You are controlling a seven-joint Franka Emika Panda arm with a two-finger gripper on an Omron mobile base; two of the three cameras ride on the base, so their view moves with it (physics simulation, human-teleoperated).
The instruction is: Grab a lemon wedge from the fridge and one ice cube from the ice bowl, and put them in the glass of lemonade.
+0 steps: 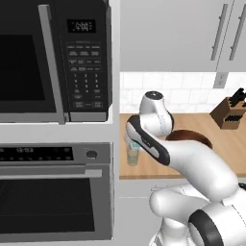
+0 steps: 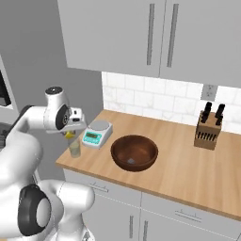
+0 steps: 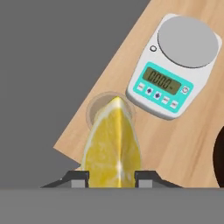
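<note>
Gripper [image 3: 112,177] clamps lemon wedge [image 3: 113,142] above glass of lemonade [image 2: 75,148]; scale [image 3: 177,65] display reads 0000 (teal panel).

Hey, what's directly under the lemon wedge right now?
The lemon wedge, held in the tool, hangs over the glass of lemonade on the wooden counter. The wedge covers most of the glass mouth, but the liquid inside can be seen through the side.

A wooden counter [image 2: 188,160] runs under grey wall cabinets [image 2: 141,33] and a white tiled backsplash [image 2: 155,101]. At left, a black microwave [image 1: 53,57] sits above a wall oven [image 1: 53,192].
</note>
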